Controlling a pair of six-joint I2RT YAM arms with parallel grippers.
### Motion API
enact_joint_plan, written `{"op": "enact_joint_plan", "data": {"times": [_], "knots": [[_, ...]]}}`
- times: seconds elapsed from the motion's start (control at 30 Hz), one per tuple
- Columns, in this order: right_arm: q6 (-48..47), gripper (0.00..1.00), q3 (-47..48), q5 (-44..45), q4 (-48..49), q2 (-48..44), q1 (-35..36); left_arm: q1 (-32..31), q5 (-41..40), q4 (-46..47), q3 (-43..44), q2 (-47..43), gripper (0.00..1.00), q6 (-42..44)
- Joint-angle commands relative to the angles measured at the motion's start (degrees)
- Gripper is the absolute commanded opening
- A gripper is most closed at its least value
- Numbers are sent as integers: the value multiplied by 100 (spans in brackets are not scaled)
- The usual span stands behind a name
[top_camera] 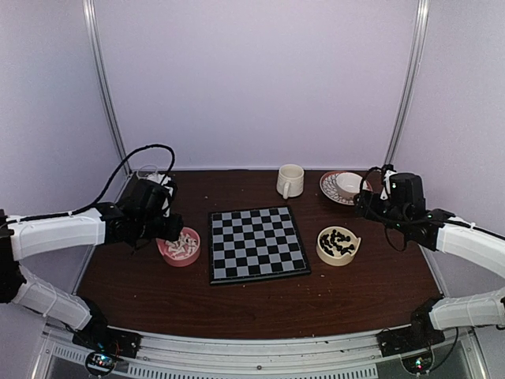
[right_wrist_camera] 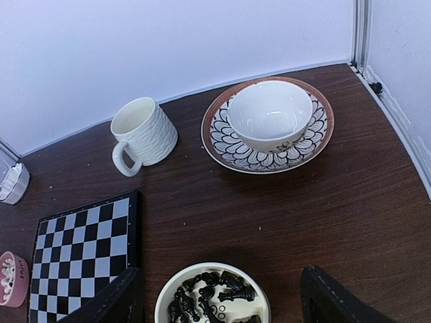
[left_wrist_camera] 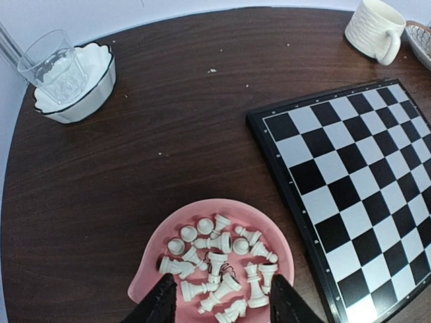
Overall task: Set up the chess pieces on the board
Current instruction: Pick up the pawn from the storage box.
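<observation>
Pink bowl (left_wrist_camera: 153,256), one, round, is seen just left of the board (top_camera: 257,243), heaped with about sixteen white chess pieces (left_wrist_camera: 217,259). A few are cut off behind the left gripper (left_wrist_camera: 222,304), whose fingers are held apart above it. One cream bowl (right_wrist_camera: 212,266) right of the board holds black pieces (right_wrist_camera: 209,296), too tangled to be counted. The right gripper (right_wrist_camera: 222,303) is spread wide over it. One ribbed mug (right_wrist_camera: 145,134), one patterned plate (right_wrist_camera: 225,145) and one glass (left_wrist_camera: 52,67) are placed far.
</observation>
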Motion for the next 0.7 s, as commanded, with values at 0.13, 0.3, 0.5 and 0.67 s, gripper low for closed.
{"op": "enact_joint_plan", "data": {"times": [0.13,0.3,0.5,0.67], "knots": [[-92,82,207,7,-25,-9,73,95,-342,-491,649,896,39,157],[-91,82,217,-13,-34,0,78,270,-123,-563,814,1246,35,148],[-92,82,231,-31,-34,18,79,464,357,-381,1015,1756,33,226],[-101,82,230,-13,-31,22,79,465,299,-361,1251,2133,27,356]]}}
